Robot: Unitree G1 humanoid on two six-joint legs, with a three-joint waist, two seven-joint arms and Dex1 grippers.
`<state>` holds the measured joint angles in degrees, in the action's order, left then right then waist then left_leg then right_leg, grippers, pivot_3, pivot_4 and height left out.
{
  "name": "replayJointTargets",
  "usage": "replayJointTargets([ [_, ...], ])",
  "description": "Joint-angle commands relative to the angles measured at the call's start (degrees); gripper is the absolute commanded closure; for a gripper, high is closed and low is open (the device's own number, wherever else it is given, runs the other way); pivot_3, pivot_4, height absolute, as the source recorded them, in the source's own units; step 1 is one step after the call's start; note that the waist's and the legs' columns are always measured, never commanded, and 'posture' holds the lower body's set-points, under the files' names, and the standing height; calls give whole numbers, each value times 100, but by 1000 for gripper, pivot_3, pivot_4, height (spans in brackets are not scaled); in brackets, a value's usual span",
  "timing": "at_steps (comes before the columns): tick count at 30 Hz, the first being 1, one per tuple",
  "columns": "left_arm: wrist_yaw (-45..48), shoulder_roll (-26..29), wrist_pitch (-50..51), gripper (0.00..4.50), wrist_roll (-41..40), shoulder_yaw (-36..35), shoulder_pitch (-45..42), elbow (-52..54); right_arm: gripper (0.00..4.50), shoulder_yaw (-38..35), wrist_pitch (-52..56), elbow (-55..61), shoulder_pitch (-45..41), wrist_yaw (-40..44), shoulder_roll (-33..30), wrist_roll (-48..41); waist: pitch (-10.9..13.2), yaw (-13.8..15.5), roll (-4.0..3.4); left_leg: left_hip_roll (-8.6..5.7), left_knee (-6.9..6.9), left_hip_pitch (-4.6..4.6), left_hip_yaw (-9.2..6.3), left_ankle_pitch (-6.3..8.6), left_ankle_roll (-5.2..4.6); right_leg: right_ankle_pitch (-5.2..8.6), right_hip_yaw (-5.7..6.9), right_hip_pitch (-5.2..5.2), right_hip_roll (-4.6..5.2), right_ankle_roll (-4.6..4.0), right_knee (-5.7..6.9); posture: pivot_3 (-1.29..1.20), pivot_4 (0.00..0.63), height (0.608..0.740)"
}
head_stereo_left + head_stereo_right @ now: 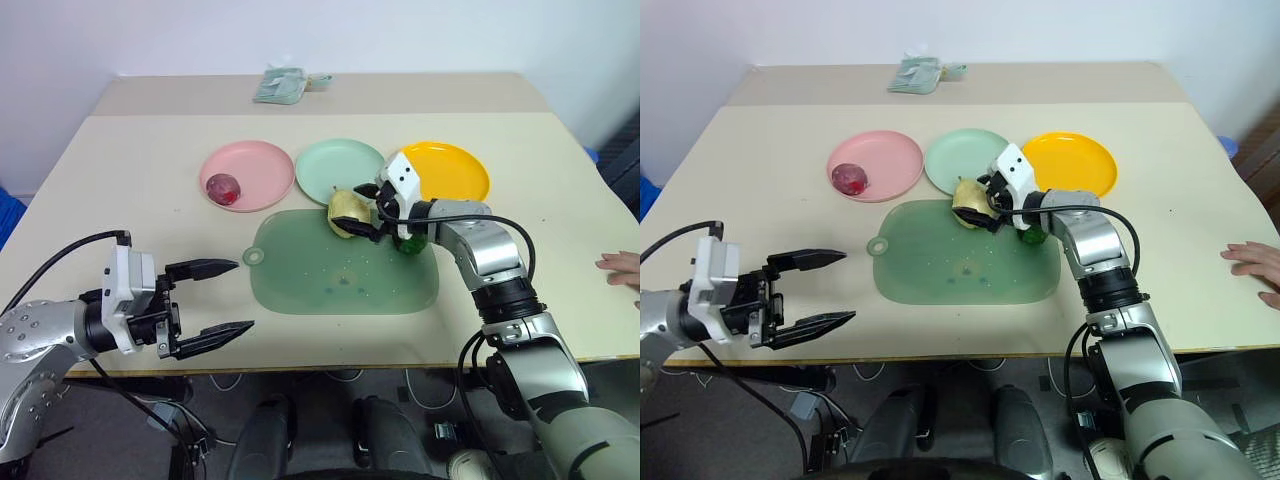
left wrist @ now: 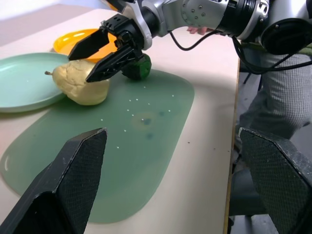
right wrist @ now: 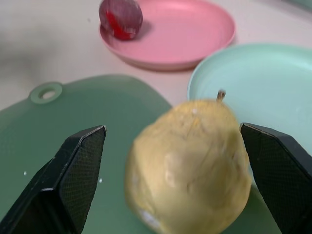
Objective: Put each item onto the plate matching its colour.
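On the desk (image 1: 120,150) three plates are being shown in a row: a pink plate (image 1: 262,165) to the left, a mint green plate (image 1: 335,162) in the middle, and a yellow-orange plate (image 1: 455,165) to the right. A dark red fruit (image 1: 223,188) is lying on the pink plate, toward its 7 o'clock edge. In front of the plates a translucent green mat (image 1: 320,280) is lying flat, its ring handle pointing to 9 o'clock.

The pale yellow pear (image 1: 348,211) is sitting at the mat's 12 o'clock edge, just beside the green plate's rim, its stem pointing toward that plate. The right gripper (image 1: 364,211) is being held around the pear with its jaws spread wide, one finger on each side; whether they are touching it cannot be told. The dark green ball (image 2: 138,67) is lying on the mat at about 1 o'clock, just beside the pear and partly hidden under the right wrist.

The left gripper (image 1: 222,300) is being held over the desk's front left edge, just left of the mat, jaws wide open and empty.

A folded greenish cloth (image 1: 280,86) is lying at the far edge. A person's hand (image 1: 625,268) is resting at the desk's 3 o'clock edge.
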<state>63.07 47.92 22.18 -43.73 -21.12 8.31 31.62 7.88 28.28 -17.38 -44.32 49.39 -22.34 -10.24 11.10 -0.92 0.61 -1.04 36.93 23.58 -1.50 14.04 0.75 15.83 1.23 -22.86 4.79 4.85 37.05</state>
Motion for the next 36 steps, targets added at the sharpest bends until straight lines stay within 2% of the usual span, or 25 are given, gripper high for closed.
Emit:
replayJointTargets([
  [1,2,-21,-81,68,-46,-92,51,157,0,38,90,288,-94,-24,32,-6,0,0,-1,0,0,0,0,0,0,0,0,0,0,0,0,0,150,740],
  [13,-1,-92,-156,68,-12,-134,247,208,0,186,37,-2,-142,-109,101,187,1,-4,-2,0,-2,0,1,0,0,0,-1,-2,0,0,-1,0,150,740],
  [17,-10,-112,-188,0,8,-133,300,208,1072,191,-15,-63,-155,-113,120,240,2,-4,-3,0,-2,0,1,0,0,0,-2,-2,0,-1,-1,0,150,740],
  [18,-14,-116,-192,0,7,-134,312,211,1189,187,-18,-45,-153,-107,120,237,2,-2,-2,0,-2,0,1,0,0,0,-2,-3,0,-1,-1,0,150,740],
  [24,-37,-142,-236,0,11,-140,373,216,1191,47,-52,279,-124,-40,59,96,2,-3,-3,0,-4,1,1,0,0,0,-3,-4,0,-1,-1,0,150,740],
  [28,-78,-184,-251,0,11,-118,387,247,1191,-770,125,537,-521,-88,22,-597,8,3,-13,0,-3,22,2,0,0,0,-4,-26,0,0,1,0,150,740],
  [31,-145,-225,-252,0,2,-104,344,234,1191,-1217,-434,-291,-1067,-282,-198,-607,13,1,-22,-1,7,54,2,-1,1,-11,-4,-55,-1,11,5,0,150,740],
  [36,-251,-311,-262,0,27,-26,354,293,1191,-1410,-2249,-2821,-1846,-683,-630,-40,9,12,-14,-5,5,55,3,-1,1,-4,0,-49,-2,-3,-6,0,150,740],
])
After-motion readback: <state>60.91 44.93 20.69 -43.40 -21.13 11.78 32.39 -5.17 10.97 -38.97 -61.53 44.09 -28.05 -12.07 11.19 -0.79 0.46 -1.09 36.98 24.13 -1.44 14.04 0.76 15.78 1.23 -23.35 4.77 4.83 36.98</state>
